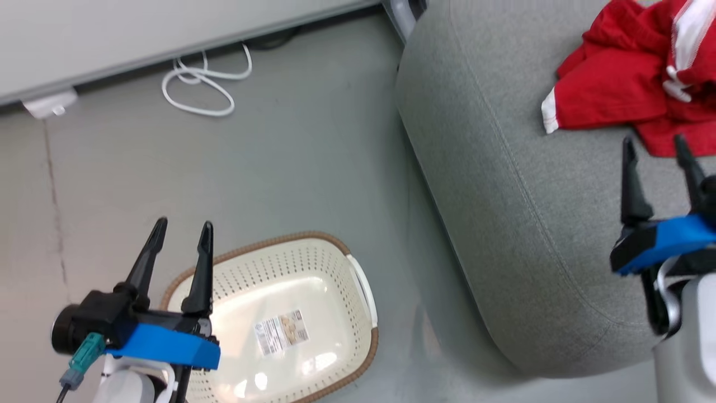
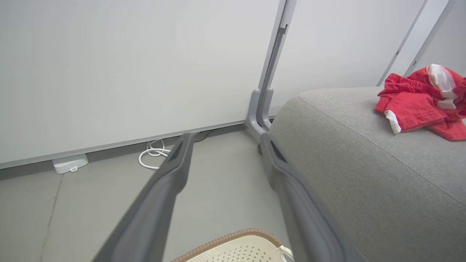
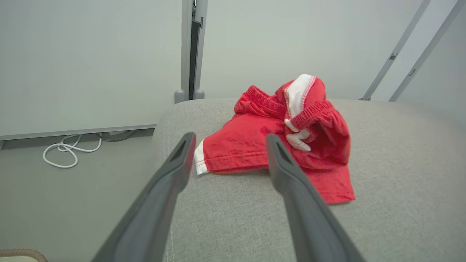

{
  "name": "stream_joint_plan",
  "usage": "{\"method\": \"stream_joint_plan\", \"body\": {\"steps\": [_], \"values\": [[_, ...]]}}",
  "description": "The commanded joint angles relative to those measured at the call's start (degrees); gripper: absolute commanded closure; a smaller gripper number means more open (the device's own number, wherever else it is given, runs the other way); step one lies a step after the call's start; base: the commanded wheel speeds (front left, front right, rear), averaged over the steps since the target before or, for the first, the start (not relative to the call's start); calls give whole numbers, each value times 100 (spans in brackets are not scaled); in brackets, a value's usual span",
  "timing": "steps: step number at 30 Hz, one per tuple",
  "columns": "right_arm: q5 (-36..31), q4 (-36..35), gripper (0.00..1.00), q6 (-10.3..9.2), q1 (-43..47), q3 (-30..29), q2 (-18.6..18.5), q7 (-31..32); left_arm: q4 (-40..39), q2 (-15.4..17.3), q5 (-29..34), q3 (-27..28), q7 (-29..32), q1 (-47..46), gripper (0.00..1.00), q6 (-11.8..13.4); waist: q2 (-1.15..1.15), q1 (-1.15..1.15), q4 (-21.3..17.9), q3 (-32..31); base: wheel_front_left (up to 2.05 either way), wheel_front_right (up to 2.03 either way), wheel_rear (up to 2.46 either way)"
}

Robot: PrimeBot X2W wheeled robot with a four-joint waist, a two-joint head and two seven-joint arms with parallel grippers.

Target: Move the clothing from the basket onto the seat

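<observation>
Both grippers sit closest to the lens. Left gripper [image 1: 185,223] is spread wide above the left rim of the basket [image 1: 268,242]. Right gripper [image 1: 654,140] is likewise spread, holding nothing, above the seat [image 1: 503,196]. That one grey seat is the largest thing. Its rounded left edge drops to bare floor [image 1: 279,168], leaving open room between it and the one basket, whose bottom shows a paper label [image 1: 281,332]. Clothing [image 1: 609,89] lies heaped toward the seat's far right corner, just beyond the right fingertips and apart from them. How many garments make up the heap cannot be told.
</observation>
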Motion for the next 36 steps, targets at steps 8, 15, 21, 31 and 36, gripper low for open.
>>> {"method": "stream_joint_plan", "body": {"steps": [8, 15, 21, 31, 36], "values": [[8, -807, 0, 1, 1239, 403, 289, -6, 328, -468, 113, 531, -26, 404, 0, -47, 0, 2, 427, -988, 0, 0, 0], [95, -1233, 0, 1, 2072, 520, 439, 69, 454, -722, 238, 804, -25, 672, 0, -39, 0, 2, 850, -1399, 0, 0, 0], [196, -1316, 0, 1, 2467, 642, 492, 92, 474, -766, 230, 935, -25, 906, 0, -41, 0, 2, 1120, -1645, 0, 0, 0], [461, -1222, 0, 1, 2729, 886, 496, 57, 524, -772, 203, 995, -23, 1096, 0, -42, 0, 2, 1525, -1885, 0, 0, 0], [459, -1175, 0, 1, 2727, 975, 496, 50, 575, -726, 194, 975, -22, 1134, 0, -42, 0, 2, 1617, -1923, 0, 0, 0]]}}
